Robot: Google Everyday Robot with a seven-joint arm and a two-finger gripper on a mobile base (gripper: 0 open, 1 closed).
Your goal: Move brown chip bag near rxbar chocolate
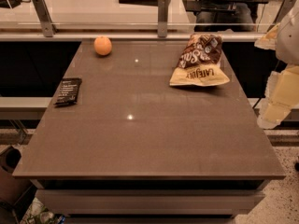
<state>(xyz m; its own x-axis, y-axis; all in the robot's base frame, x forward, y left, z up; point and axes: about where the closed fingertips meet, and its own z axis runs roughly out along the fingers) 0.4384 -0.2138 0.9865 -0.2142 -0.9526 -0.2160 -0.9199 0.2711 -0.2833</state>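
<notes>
The brown chip bag (200,60) lies flat at the far right of the grey-brown table (149,134), its dark brown half toward the back and its cream "LATE JULY" half toward the front. The rxbar chocolate (68,91), a small flat black wrapper, lies at the table's left edge, far from the bag. My gripper (275,101) hangs off the table's right side, at the frame's right edge. It is right of the bag, a little nearer the front, and touches nothing.
An orange round fruit (103,45) sits at the back left of the table. A metal rail with a glass panel (159,29) runs behind the table's far edge. A dark bin (11,171) stands on the floor at the lower left.
</notes>
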